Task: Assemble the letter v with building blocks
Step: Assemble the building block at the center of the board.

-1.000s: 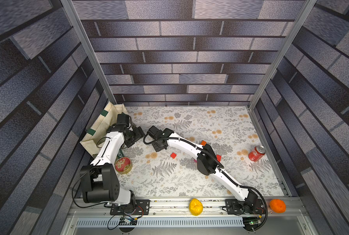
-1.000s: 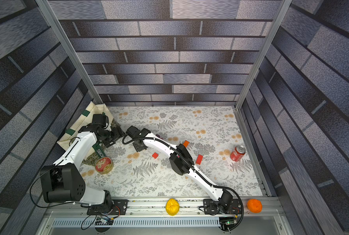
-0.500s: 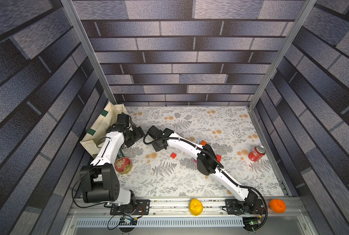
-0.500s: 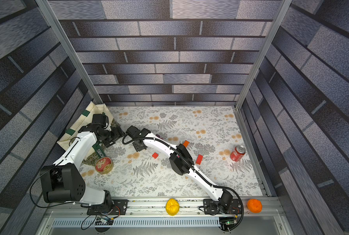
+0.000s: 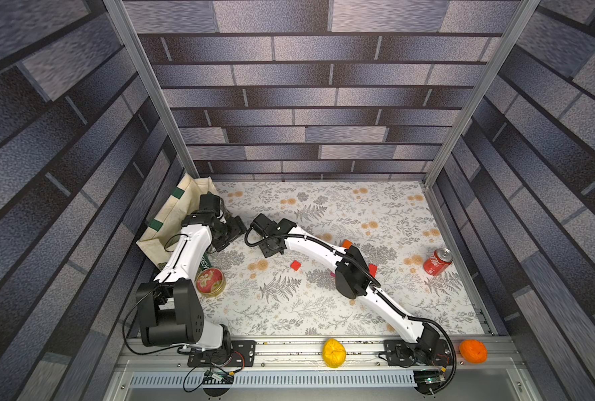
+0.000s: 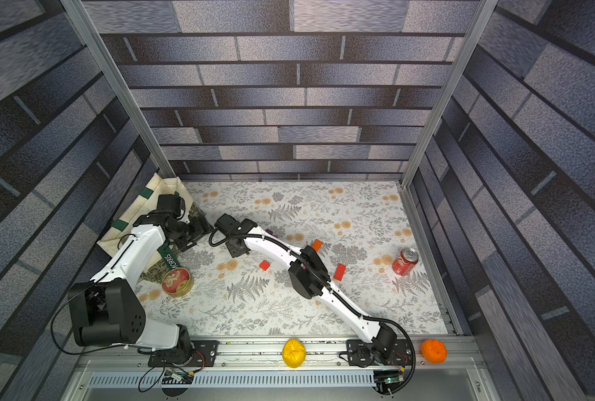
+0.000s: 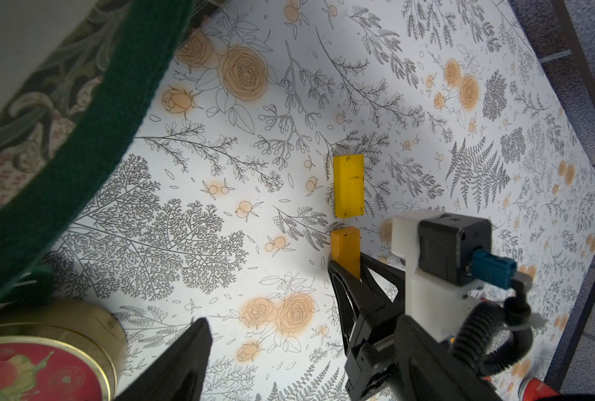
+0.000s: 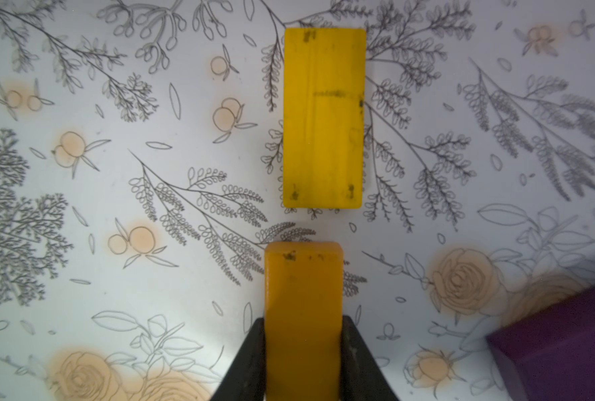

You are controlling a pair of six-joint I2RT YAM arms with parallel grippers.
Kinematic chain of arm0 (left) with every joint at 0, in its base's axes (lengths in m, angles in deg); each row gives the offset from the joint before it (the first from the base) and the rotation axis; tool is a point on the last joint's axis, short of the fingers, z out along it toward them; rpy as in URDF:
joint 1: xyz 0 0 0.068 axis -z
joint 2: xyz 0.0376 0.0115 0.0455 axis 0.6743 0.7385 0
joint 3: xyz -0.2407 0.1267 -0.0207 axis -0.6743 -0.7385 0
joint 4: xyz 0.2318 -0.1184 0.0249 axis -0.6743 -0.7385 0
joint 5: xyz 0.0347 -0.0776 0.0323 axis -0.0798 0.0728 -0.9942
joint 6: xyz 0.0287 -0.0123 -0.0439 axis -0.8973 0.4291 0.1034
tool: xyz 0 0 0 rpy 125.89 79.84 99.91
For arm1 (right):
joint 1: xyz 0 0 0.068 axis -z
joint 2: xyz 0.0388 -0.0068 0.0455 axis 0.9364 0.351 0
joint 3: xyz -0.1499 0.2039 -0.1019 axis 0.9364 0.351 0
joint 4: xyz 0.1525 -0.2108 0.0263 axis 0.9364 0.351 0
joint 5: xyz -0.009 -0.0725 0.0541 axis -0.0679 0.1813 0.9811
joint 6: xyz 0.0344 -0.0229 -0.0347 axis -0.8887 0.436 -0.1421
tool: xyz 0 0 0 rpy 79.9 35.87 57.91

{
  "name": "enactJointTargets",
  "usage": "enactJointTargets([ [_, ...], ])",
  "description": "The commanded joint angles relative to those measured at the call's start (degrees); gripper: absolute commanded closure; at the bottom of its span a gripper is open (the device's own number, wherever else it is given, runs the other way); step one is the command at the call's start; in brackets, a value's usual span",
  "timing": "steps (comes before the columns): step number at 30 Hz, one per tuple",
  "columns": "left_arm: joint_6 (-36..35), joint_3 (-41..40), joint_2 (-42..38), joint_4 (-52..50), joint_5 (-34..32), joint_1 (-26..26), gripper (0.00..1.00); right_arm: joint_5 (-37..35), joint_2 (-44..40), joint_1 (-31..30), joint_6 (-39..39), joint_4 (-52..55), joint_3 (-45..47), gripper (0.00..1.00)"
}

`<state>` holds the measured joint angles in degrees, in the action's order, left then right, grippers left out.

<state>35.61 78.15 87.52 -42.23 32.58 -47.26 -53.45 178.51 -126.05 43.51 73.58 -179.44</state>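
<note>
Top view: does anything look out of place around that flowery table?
Yes. A yellow lump and an orange lump, both like fruit, sit on the metal rail at the front edge, off the flowery mat. The yellow lump also looks crumpled and dented.

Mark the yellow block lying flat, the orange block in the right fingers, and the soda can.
yellow block [image 8: 323, 118], right wrist view, middle of its top face.
orange block [image 8: 303, 288], right wrist view, exposed top face.
soda can [image 5: 435, 265], in a top view, red side wall.
</note>
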Motion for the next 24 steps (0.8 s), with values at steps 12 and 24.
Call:
enactJointTargets([
  [12, -0.5, 1.7, -0.8, -1.9, -0.4, 0.2, 0.14, -1.1, 3.8, 0.9, -1.5, 0.1, -0.9, 0.75],
  [24, -0.4, 1.4, -1.5, -2.0, -0.3, 0.5, 0.14, -2.7, 3.7, 1.0, -1.3, 0.9, -0.9, 0.70],
])
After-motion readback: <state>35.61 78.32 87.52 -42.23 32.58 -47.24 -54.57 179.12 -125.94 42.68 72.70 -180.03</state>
